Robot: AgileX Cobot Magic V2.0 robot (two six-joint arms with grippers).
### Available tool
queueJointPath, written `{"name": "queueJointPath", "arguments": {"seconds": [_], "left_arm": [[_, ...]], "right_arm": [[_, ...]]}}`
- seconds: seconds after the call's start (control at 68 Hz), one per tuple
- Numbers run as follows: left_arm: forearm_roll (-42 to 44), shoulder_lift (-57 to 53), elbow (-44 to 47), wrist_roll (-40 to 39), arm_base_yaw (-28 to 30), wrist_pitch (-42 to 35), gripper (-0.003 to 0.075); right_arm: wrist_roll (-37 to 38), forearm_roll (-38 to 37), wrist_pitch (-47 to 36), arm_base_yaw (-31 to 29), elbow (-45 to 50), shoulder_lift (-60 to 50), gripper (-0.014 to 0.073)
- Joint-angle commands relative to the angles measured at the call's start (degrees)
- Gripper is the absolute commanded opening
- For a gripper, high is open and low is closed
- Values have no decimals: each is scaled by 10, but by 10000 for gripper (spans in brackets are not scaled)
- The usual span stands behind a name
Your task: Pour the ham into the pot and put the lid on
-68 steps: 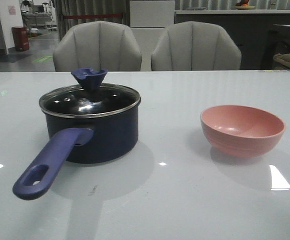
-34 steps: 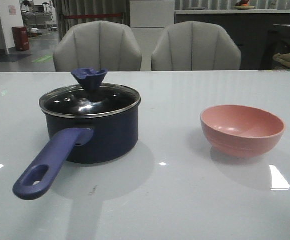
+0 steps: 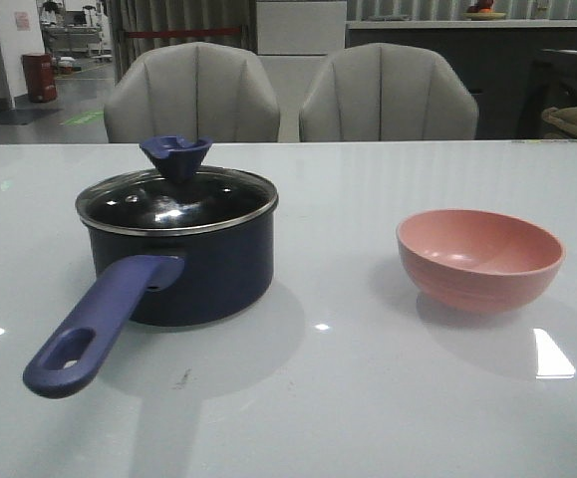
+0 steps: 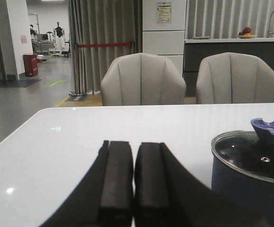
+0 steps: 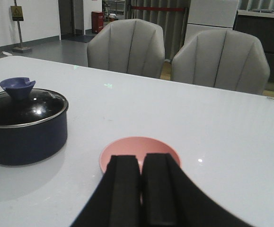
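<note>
Two black grippers sit closest to their wrist cameras, each with its pads pressed together and nothing between them: the left gripper (image 4: 134, 179) is held low over the white table (image 3: 368, 398) just to the left of the pot, and the right gripper (image 5: 141, 189) is held low just in front of the pink bowl, whose near rim it partly hides. Neither gripper appears in the front view. Next comes the pot (image 3: 183, 269), a dark navy saucepan standing on the table, its long purple-blue handle (image 3: 99, 324) reaching from the pot toward the robot and a little leftward, the oval hole at its near end. On the pot's rim rests the lid (image 3: 176, 202), clear glass with a thin steel edge, sitting level and covering the whole opening, with its blue flared knob (image 3: 176, 154) standing upright at the centre. The ham cannot be made out; the glass shows only dark interior and glare. To the right of the pot, well apart from it, stands the pink bowl (image 3: 480, 259), upright, and the part of its inside that shows is bare. Beyond the pot, at the table's far edge, stand two grey padded chairs (image 3: 193, 92) side by side.
</note>
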Motion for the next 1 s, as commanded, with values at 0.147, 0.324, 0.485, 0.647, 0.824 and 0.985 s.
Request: {"name": "queueJointPath", "arguments": {"seconds": [0.147, 0.324, 0.485, 0.647, 0.824, 0.985], "left_arm": [[-5, -11, 11, -1, 0, -44, 113], [-5, -11, 11, -1, 0, -44, 113], [-5, -11, 11, -1, 0, -44, 113], [-5, -11, 11, -1, 0, -44, 113], [-5, -11, 11, -1, 0, -44, 113], [-5, -11, 11, -1, 0, -44, 113]], "right_arm": [[170, -179, -41, -97, -15, 5, 157], [275, -267, -63, -94, 6, 5, 157], [290, -273, -124, -93, 63, -15, 157], [293, -273, -105, -93, 80, -82, 157], [297, -271, -103, -82, 80, -78, 157], [297, -271, -103, -77, 80, -78, 157]]}}
